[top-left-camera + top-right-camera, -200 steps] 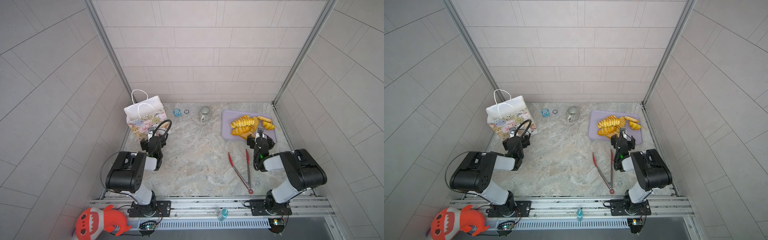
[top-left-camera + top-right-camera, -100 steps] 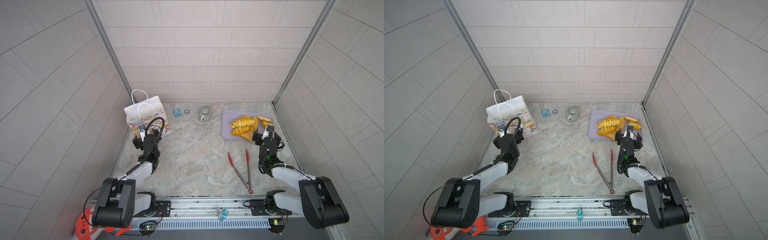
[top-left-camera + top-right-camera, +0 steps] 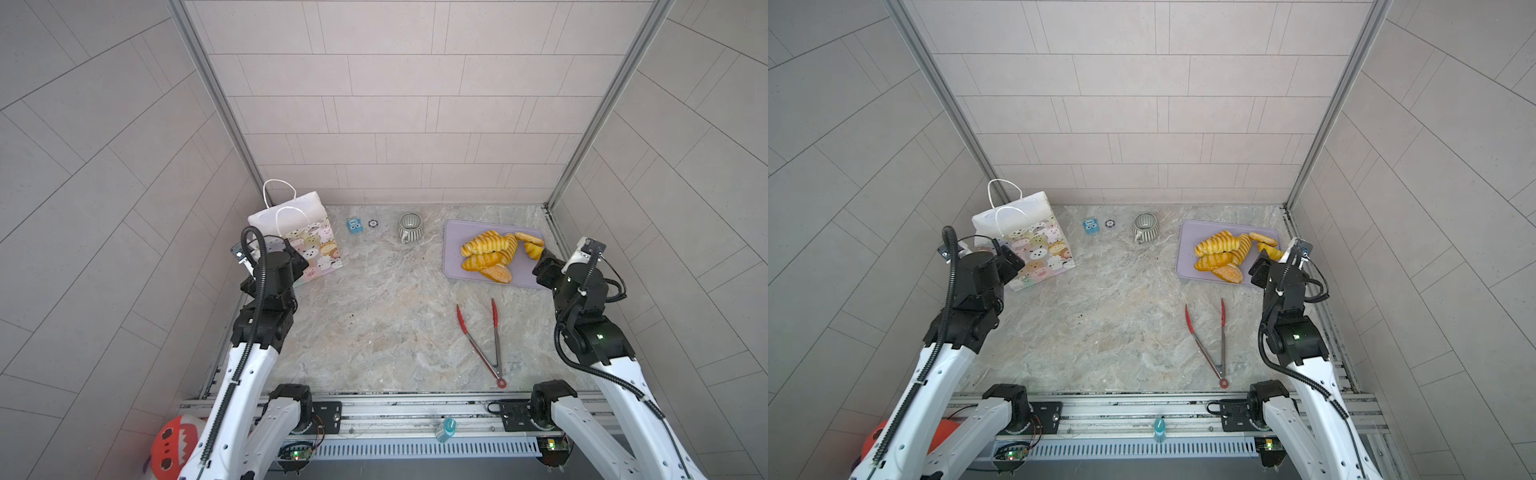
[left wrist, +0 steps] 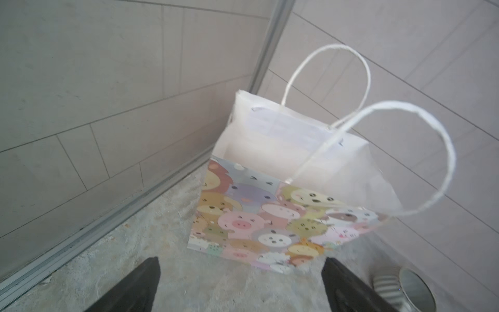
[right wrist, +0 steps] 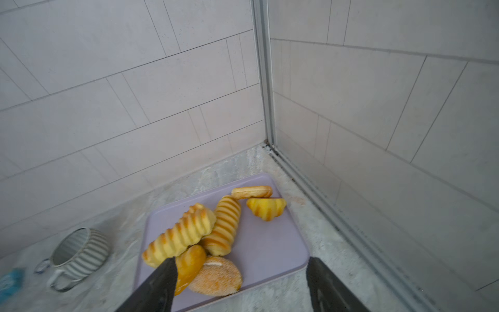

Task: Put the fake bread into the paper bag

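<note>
Several pieces of glossy golden fake bread (image 3: 494, 251) (image 3: 1223, 253) (image 5: 194, 235) lie piled on a lilac tray (image 3: 453, 266) at the back right. The paper bag (image 3: 307, 232) (image 3: 1034, 237) (image 4: 270, 216), white with a cartoon-animal print, stands upright with its mouth open in the back left corner. My left gripper (image 4: 240, 260) (image 3: 297, 259) hovers open just in front of the bag, holding nothing. Near the tray's front right corner my right gripper (image 5: 241, 260) (image 3: 542, 266) is open and empty, with a sesame bun (image 5: 216, 278) beyond its fingers.
Red-tipped metal tongs (image 3: 482, 336) lie on the marble floor in front of the tray. A striped mug (image 3: 409, 226) (image 5: 78, 251), a small blue toy (image 3: 354, 225) and a small round disc (image 3: 373, 223) sit along the back wall. Tiled walls close in on both sides.
Both arms have drawn their elbows away from the back wall. The left gripper has moved left and up in front of the bag, the right gripper right toward the tray's right edge.
</note>
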